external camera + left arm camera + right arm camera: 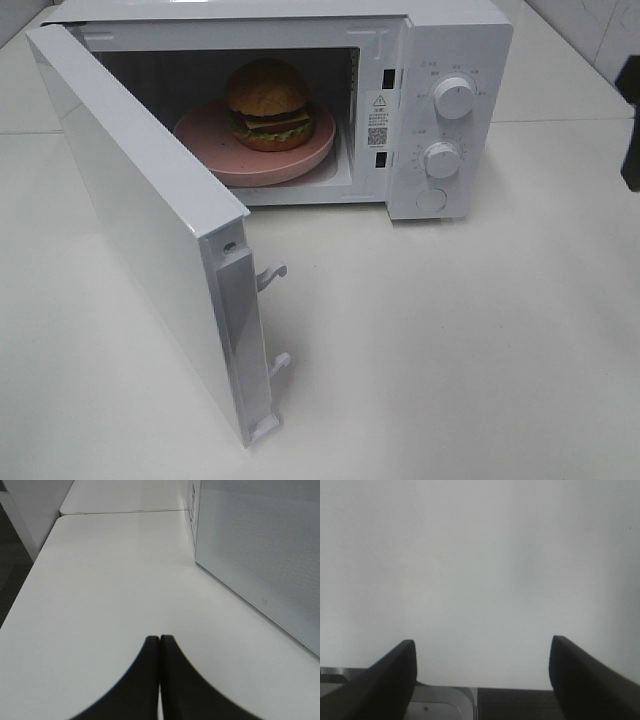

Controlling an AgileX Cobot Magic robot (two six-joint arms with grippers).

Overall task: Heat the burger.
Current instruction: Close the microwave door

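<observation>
**Already the burger sat inside, and the open door stood by the left pincer**

The burger [267,103] rested upright on the pink plate [205,150] within the cavity of the white microwave [460,40], so loading looked finished. The step in hand was probably shutting the door [140,250], then setting the two knobs [455,97].

That door stood swung wide out over the desk [450,340], with its latch hooks at the free edge. Its outer mesh face rose just beside the left pincer [160,639] and ran on ahead of it, its long edge leading away from the fingertips. From that pincer the burger lay beyond the door, hidden by the panel.

The left pincer was closed, its two fingers pressed together with nothing between them. It sat low over the bare desk and apart from the door.

The right pincer [482,641] stood spread wide and empty over plain white desk. Neither the microwave nor the burger appeared ahead of it.

By this reading the left arm was the nearer to the door. A push on the outer face near the free edge, towards the cavity, would swing it home. The closed fingers would serve as a blunt pusher, and a grip seemed unnecessary.
</observation>
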